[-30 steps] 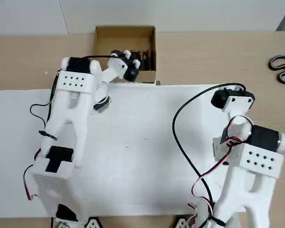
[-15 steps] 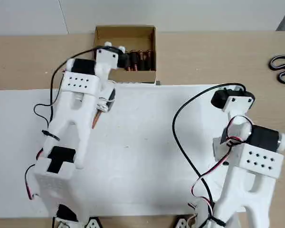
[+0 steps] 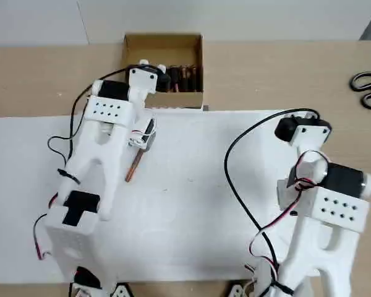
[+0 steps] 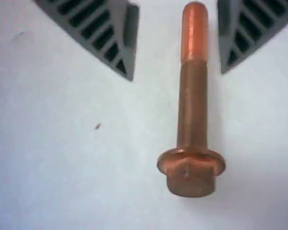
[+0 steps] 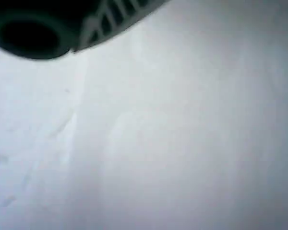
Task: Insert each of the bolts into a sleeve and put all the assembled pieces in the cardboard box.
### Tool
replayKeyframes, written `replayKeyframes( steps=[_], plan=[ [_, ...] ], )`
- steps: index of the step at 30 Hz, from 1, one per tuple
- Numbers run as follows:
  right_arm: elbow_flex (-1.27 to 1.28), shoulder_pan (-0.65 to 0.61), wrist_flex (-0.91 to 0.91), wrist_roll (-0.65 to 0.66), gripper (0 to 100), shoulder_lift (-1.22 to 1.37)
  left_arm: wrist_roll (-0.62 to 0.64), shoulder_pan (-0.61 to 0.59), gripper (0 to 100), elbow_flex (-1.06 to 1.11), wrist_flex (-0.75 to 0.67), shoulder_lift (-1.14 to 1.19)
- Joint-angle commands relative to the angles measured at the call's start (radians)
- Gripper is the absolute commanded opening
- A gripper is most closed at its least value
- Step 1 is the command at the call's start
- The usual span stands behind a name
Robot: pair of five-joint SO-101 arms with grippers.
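Note:
A copper bolt (image 3: 134, 166) lies loose on the white sheet (image 3: 191, 210). In the left wrist view the copper bolt (image 4: 192, 110) rests flat, its threaded end between my left gripper's (image 4: 176, 69) open grey fingers (image 4: 110, 38), apart from both. In the high view the left gripper (image 3: 145, 133) hangs just above the bolt's upper end. The cardboard box (image 3: 131, 52) at the back holds several assembled pieces (image 3: 182, 77). The right arm (image 3: 321, 198) rests at the right; its gripper (image 5: 79, 40) has a ribbed finger (image 5: 120, 17) against a black sleeve (image 5: 31, 33), close over the sheet.
Scissors (image 3: 368, 88) lie on the wooden table at the far right. A black cable (image 3: 235, 179) loops over the sheet beside the right arm. The sheet's middle is open room.
My left gripper moved a little to the right over the sheet. The bolt was set down on the sheet. The right arm kept still.

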Motion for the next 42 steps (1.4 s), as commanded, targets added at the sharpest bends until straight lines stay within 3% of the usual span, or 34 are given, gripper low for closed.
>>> replayKeyframes(
  steps=[1,8,24,42],
  plan=[
    [-0.008,0.005,0.012,0.008,0.4,-0.024,-0.005,0.003,11,-0.002,-0.009,0.026],
    [-0.008,0.008,0.015,0.009,0.4,-0.024,-0.012,-0.014,11,-0.005,0.003,0.164],
    [-0.008,0.005,0.047,0.009,0.5,-0.024,-0.092,-0.009,11,-0.048,-0.026,0.114],
    [-0.008,0.005,0.045,0.009,0.5,-0.024,-0.095,-0.009,9,-0.051,-0.107,0.189]
  ],
)
